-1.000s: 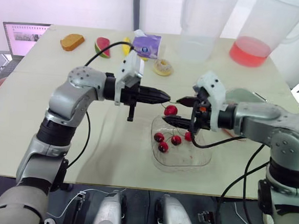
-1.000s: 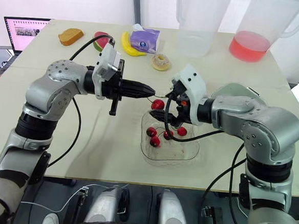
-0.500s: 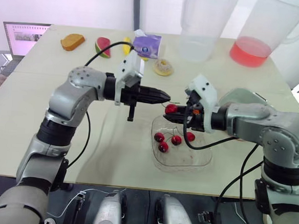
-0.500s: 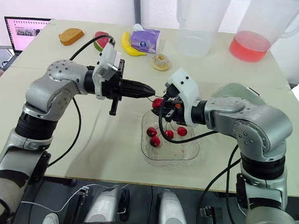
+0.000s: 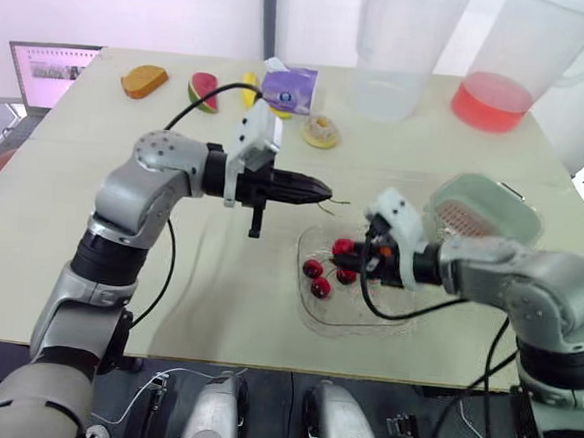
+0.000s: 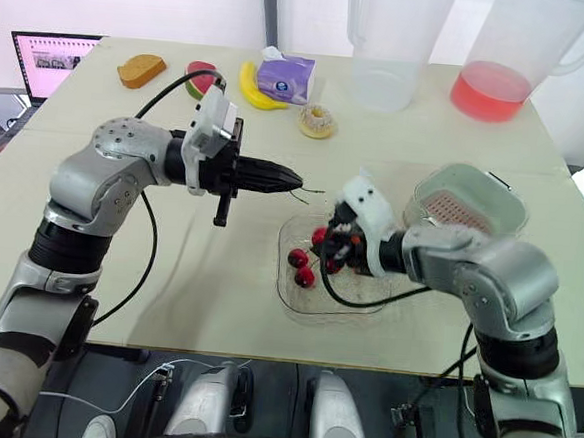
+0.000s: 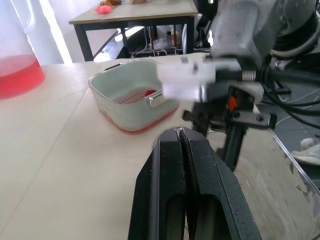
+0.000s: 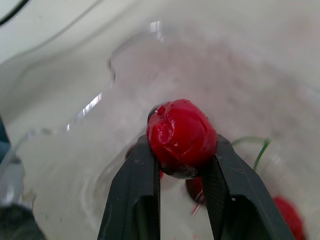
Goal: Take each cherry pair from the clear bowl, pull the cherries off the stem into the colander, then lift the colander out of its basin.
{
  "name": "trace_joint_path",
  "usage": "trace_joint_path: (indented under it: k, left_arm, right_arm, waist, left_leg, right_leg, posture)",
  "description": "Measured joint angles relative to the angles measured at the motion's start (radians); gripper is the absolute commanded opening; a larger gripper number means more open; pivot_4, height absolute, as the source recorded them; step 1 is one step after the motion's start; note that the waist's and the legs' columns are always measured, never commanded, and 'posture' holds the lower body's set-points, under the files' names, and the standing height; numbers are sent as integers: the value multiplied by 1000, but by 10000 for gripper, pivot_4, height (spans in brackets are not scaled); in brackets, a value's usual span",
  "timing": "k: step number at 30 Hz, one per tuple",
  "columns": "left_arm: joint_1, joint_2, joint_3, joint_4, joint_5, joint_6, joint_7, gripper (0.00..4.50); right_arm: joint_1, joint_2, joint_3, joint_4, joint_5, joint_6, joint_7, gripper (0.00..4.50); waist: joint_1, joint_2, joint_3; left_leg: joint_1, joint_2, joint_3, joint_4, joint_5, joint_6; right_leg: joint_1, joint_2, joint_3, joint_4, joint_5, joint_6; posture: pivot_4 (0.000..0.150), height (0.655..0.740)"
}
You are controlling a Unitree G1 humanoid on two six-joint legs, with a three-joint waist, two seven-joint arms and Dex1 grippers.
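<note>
Right gripper (image 5: 352, 253) was clamped on a cherry (image 8: 181, 136) low over the bowl (image 5: 365, 314), colander (image 5: 468, 216) just right of the bowl on that arm's side, left gripper (image 5: 319, 190) pinched shut on the bare stem (image 6: 312, 191).

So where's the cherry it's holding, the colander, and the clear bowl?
cherry (image 8: 181, 137), right wrist view, its glossy red front.
colander (image 6: 459, 212), right eye view, its pink perforated floor.
clear bowl (image 6: 351, 301), right eye view, bare bottom near the front rim.
</note>
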Motion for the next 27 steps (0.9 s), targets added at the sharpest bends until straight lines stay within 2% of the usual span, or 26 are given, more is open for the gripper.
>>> trace_joint_path:
  k: [7,11,14,16,20,26,27]
  left_arm:
    - [0,1,-1,-3,-1,0,5,0]
    - [2,10,0,-18,-3,3,8,0]
    - [10,27,2,-40,-15,19,10,0]
    - [20,33,13,-51,-23,25,13,0]
    - [30,28,15,-70,-31,41,24,0]
    - [37,25,16,-70,-37,42,33,0]
    - [37,25,16,-70,-37,42,34,0]
  right_arm:
    - [2,0,-67,-2,4,1,-14,6314]
    - [-3,-41,-185,-2,13,22,-26,6314]
    - [-13,-142,-300,74,-73,4,-92,6314]
    - [-30,-160,-362,189,-178,-24,-180,6314]
    - [-27,-139,-374,352,-295,-56,-272,6314]
    - [-12,-126,-321,442,-359,-104,-277,6314]
    - [-8,-120,-320,454,-368,-111,-276,11197]
  waist:
    - [4,0,0]
    - [9,0,0]
    - [9,0,0]
    - [6,0,0]
    - [0,0,0]
    - [4,1,0]
    - [4,1,0]
  left_leg:
    - [0,0,0,0,0,0]
    - [0,-1,0,0,0,0]
    - [0,-1,0,0,0,0]
    - [0,-1,0,0,0,0]
    - [0,0,0,-2,1,-2]
    - [0,0,1,-1,1,-2]
    - [0,0,1,-1,1,-2]
  right_leg:
    - [0,1,0,0,0,0]
    - [0,0,0,0,0,0]
    - [1,-1,0,-1,0,0]
    - [1,0,0,0,0,0]
    - [-1,1,1,0,0,0]
    - [-1,2,1,0,0,0]
    - [-1,1,1,0,0,0]
  posture:
    - [1500,7400]
    - [1500,7400]
    - [1500,7400]
    - [1500,7400]
    - [1500,7400]
    - [1500,7400]
    - [1500,7400]
